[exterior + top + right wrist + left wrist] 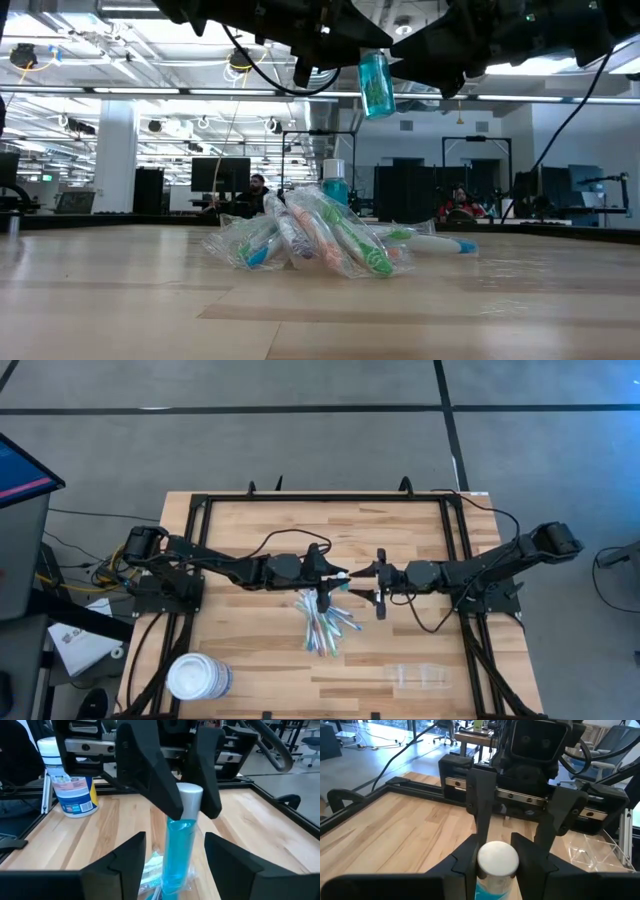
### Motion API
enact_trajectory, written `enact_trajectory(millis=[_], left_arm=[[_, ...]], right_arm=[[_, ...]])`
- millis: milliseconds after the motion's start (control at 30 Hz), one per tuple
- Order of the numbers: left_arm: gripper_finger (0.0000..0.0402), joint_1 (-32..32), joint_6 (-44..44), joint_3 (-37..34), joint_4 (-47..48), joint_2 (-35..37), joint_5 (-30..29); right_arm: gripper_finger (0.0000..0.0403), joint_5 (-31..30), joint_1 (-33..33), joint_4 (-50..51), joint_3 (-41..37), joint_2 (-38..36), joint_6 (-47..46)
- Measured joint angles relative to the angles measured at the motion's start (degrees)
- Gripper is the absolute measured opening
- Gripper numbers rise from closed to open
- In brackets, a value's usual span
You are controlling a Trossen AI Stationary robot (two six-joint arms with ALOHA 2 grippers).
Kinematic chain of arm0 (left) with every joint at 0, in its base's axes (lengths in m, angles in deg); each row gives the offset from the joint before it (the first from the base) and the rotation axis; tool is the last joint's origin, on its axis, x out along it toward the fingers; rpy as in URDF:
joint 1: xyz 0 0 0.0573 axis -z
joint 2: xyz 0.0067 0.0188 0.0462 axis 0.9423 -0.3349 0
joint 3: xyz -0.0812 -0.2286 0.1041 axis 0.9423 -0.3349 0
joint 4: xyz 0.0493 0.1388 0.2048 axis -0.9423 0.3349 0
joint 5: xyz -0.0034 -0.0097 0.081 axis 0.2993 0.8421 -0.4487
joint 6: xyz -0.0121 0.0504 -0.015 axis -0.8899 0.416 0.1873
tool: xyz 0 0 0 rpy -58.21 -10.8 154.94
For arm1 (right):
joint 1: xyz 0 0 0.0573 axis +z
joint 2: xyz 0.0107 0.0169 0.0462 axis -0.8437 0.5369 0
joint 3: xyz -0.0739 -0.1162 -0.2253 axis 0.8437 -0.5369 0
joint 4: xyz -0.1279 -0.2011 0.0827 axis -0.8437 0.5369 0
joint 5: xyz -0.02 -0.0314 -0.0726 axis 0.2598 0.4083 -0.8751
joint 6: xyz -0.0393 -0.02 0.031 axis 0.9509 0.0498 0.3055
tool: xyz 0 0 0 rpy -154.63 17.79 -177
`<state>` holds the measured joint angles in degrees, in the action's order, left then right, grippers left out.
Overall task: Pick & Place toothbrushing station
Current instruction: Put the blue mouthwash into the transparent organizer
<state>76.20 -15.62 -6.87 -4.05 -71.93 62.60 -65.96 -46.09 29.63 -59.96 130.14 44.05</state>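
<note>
The toothbrushing station (419,676), a small see-through plastic holder, lies on the wooden table (250,650) near its front edge on the right arm's side, well apart from both grippers and touched by neither. In the left wrist view it shows as clear plastic (592,851) on the boards beyond the right arm.

Above the middle of the table the 2 arms meet nose to nose. The left gripper (496,854) pinches the white cap of a blue liquid bottle (180,845), 1 finger (464,861) on each side of the cap; the bottle hangs clear of the table, as the low view shows (376,84). The right gripper (172,851) faces it with its fingers (125,855) spread wide, 1 on either side of the bottle and apart from it, holding nothing.

Under the bottle lies a heap of wrapped toothbrushes (324,622), in clear wrappers, with green, orange and blue handles (310,240).

A large white round tub (197,677) with a blue label stands at the front corner on the left arm's side.
</note>
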Motion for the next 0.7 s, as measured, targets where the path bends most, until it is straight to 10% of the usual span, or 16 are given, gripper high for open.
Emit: enact_trajectory(millis=[700], left_arm=[[0.0092, -0.1, 0.0, 0.0, -0.2, 0.0, -3.4]], right_arm=[[0.0158, 0.0, -2.2, -2.0, 3.3, 6.3, 0.7]])
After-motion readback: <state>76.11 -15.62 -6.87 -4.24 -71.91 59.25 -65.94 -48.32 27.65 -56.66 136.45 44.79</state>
